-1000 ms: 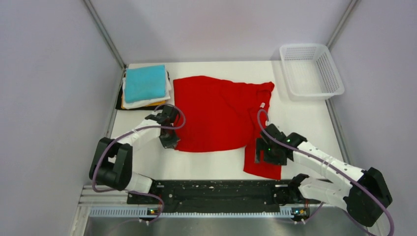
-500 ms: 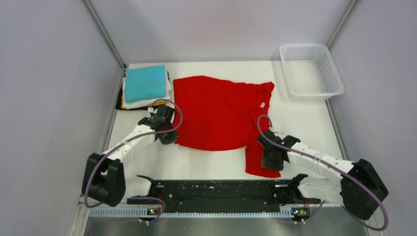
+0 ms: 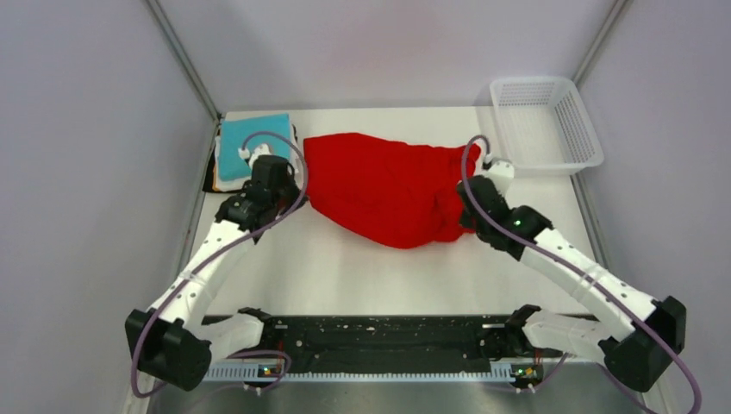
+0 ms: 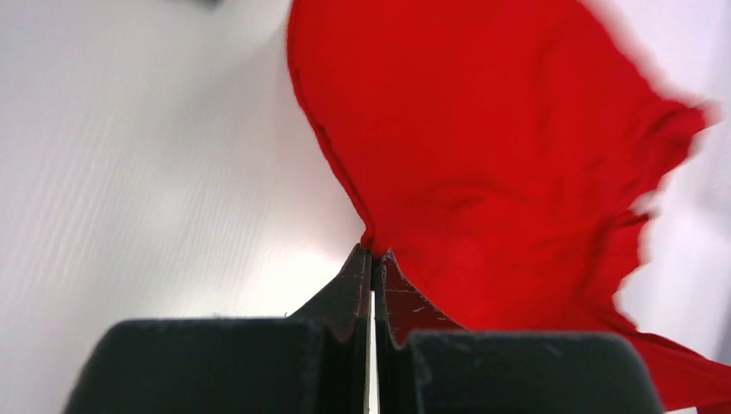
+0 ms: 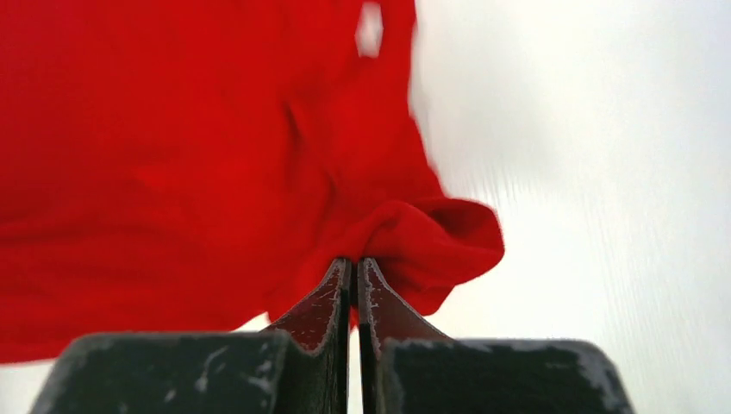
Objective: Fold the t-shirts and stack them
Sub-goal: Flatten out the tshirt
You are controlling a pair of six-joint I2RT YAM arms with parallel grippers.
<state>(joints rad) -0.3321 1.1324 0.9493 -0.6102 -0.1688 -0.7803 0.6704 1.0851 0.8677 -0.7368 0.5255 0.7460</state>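
Observation:
The red t-shirt (image 3: 388, 185) lies bunched across the middle of the table, its near part lifted and folded toward the far side. My left gripper (image 3: 296, 187) is shut on the shirt's left edge; in the left wrist view the gripper (image 4: 372, 253) pinches red cloth (image 4: 500, 147) at its tips. At the right edge my right gripper (image 3: 466, 210) is shut on a fold; in the right wrist view the gripper (image 5: 354, 260) holds a bulge of red cloth (image 5: 172, 155). A stack of folded t-shirts (image 3: 231, 148), teal on top, sits at the back left, partly hidden by my left arm.
A white mesh basket (image 3: 530, 82) stands at the back right corner. Grey walls close in both sides and the back. The white table (image 3: 371, 276) shows bare between the shirt and the black arm mount at the near edge.
The right gripper closed on the shirt's near right part. Both arms then swung away from the near edge toward the back, pulling the red shirt's near half up and over.

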